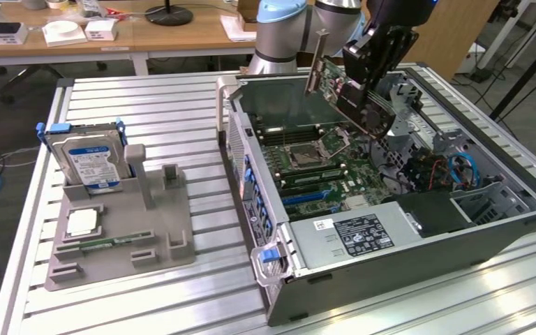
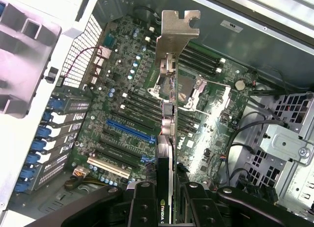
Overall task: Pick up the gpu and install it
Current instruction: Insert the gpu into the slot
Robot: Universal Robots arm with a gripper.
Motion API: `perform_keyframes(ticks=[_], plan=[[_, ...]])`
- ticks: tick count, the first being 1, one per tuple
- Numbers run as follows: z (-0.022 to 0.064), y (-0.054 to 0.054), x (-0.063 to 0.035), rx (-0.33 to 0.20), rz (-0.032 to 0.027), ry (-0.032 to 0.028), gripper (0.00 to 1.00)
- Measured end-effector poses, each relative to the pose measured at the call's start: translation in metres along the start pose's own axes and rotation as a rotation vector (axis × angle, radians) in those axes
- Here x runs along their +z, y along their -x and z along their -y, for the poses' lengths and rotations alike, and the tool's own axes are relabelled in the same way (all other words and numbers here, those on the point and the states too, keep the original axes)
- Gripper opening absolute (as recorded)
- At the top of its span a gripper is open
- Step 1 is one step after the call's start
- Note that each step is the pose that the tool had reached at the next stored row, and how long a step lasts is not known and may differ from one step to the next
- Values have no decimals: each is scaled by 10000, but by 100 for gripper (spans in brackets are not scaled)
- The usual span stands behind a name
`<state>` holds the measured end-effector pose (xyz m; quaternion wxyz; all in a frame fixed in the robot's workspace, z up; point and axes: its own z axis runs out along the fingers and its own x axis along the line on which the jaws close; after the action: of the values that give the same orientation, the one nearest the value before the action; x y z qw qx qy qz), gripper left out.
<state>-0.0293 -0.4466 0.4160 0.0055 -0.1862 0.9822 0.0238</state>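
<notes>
The gpu (image 1: 347,94) is a thin card with a green-brown face and a silver metal bracket (image 1: 317,61). It hangs tilted above the open computer case (image 1: 398,251), over the motherboard (image 1: 319,171). My gripper (image 1: 373,59) is shut on the card's upper edge. In the wrist view the gpu (image 2: 168,114) appears edge-on, with its bracket (image 2: 179,33) at the far end. The black fingers (image 2: 142,207) of the gripper (image 2: 167,207) clamp it from both sides. Below it lie the motherboard's slots, among them a long blue slot (image 2: 130,131).
A grey holder (image 1: 156,223) stands on the slatted metal table (image 1: 156,105) at the exterior view's left. It carries a silver hard drive with a blue label (image 1: 86,157), a square processor (image 1: 82,222) and a green memory stick (image 1: 109,243). Cables and drive cages (image 1: 454,174) fill the case's right.
</notes>
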Motion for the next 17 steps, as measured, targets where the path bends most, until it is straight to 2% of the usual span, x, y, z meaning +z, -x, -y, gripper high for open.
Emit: perform_keyframes(ticks=[7, 17], plan=[[0, 0, 0, -25, -1, 0, 26], [0, 0, 0, -402, -18, 8, 26]])
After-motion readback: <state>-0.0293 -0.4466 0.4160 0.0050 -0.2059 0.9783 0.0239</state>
